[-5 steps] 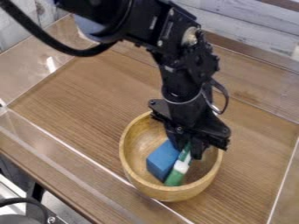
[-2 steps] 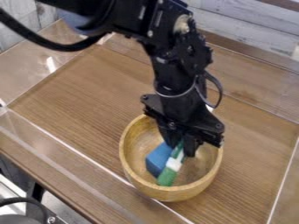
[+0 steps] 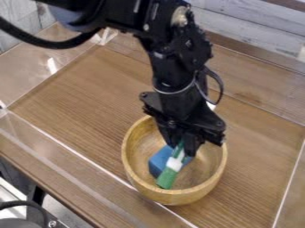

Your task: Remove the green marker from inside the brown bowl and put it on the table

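On my feed the brown bowl (image 3: 174,166) sat near the front of the table (image 3: 84,98), toward the right, its thick pale rim fully in view on the near side. Two things showed inside it. A blue block (image 3: 162,162) lay on the bowl's floor, left of centre. The green marker (image 3: 176,167) stood tilted above and just beside that block, its green-capped end (image 3: 168,178) lowest and pointing toward the near rim, the barrel, green above a short white band, slanting up and away into the fingers. I could not tell whether the cap touched the bowl's floor or hung just clear of it, nor whether the marker brushed the block.

The gripper (image 3: 185,148) pointed straight down over the middle of the bowl, its black fingers (image 3: 194,142) dipping below rim level. They were pinched together on the upper end of the marker, so the marker was held in the hand while its whole length sat within the bowl's outline. The fingers did not appear to touch the block or the rim.

A low clear wall (image 3: 48,151) ran along the table's edge to the left of the bowl.
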Robot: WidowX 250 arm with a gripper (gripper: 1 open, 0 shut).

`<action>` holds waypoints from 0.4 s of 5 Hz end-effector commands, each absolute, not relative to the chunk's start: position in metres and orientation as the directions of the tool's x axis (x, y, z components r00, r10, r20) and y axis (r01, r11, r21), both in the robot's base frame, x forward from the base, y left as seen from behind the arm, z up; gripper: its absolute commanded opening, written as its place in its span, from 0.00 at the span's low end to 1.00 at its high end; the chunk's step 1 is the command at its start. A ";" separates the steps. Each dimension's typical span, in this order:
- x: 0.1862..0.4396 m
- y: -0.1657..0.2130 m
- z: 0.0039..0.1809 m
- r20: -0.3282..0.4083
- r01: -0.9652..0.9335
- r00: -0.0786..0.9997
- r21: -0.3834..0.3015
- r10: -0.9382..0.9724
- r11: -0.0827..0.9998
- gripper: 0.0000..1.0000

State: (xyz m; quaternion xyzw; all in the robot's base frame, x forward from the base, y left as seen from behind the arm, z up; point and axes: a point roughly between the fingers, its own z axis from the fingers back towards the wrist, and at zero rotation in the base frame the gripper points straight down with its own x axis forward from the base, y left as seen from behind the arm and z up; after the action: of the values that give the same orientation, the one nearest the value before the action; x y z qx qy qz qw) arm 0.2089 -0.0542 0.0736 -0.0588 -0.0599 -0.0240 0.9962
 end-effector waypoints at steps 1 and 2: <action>0.217 -0.054 0.089 0.178 0.053 0.984 -0.126 -0.030 0.991 0.00; 0.216 -0.053 0.091 0.175 0.050 0.984 -0.132 -0.026 0.990 0.00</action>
State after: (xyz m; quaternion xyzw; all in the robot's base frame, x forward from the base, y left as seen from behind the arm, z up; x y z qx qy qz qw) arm 0.2074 -0.0520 0.0780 -0.0636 -0.0602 -0.0201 0.9960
